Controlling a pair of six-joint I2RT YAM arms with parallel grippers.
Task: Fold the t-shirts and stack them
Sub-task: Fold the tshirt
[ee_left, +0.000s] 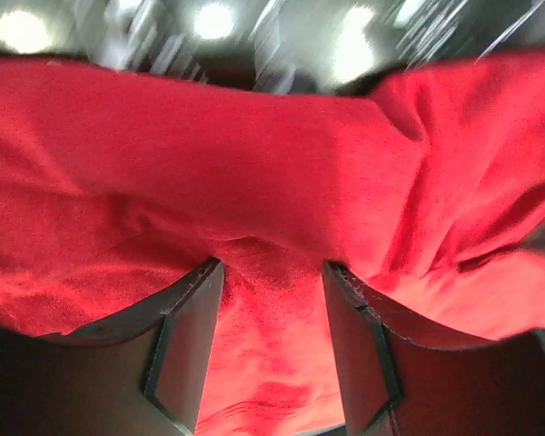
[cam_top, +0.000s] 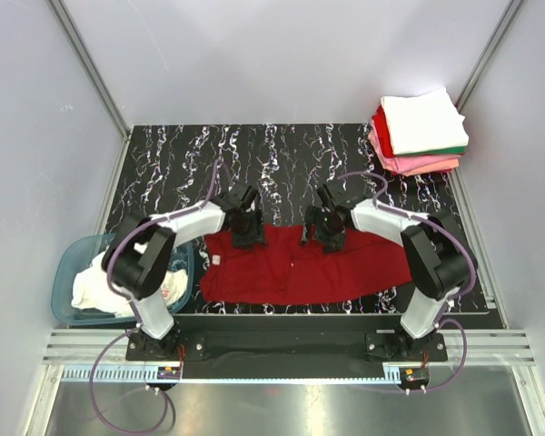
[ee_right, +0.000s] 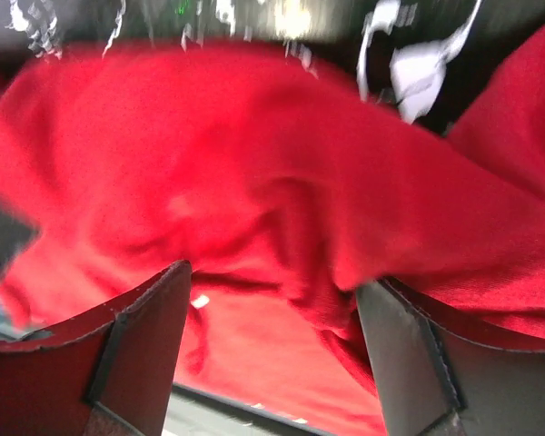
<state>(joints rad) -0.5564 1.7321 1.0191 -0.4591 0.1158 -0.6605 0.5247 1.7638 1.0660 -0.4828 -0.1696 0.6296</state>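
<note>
A dark red t-shirt lies spread across the front of the black marbled table. My left gripper and right gripper are both down at its far edge, about a hand's width apart. In the left wrist view the gripper is open, its tips against rumpled red cloth that shows in the gap. In the right wrist view the gripper is open wider, with a fold of the red shirt hanging between the fingers. A stack of folded shirts, white on top over green, pink and red, sits at the back right corner.
A teal tub holding white and printed shirts stands at the left, beside the left arm's base. Grey walls and metal rails enclose the table. The near table edge runs just below the shirt's front hem.
</note>
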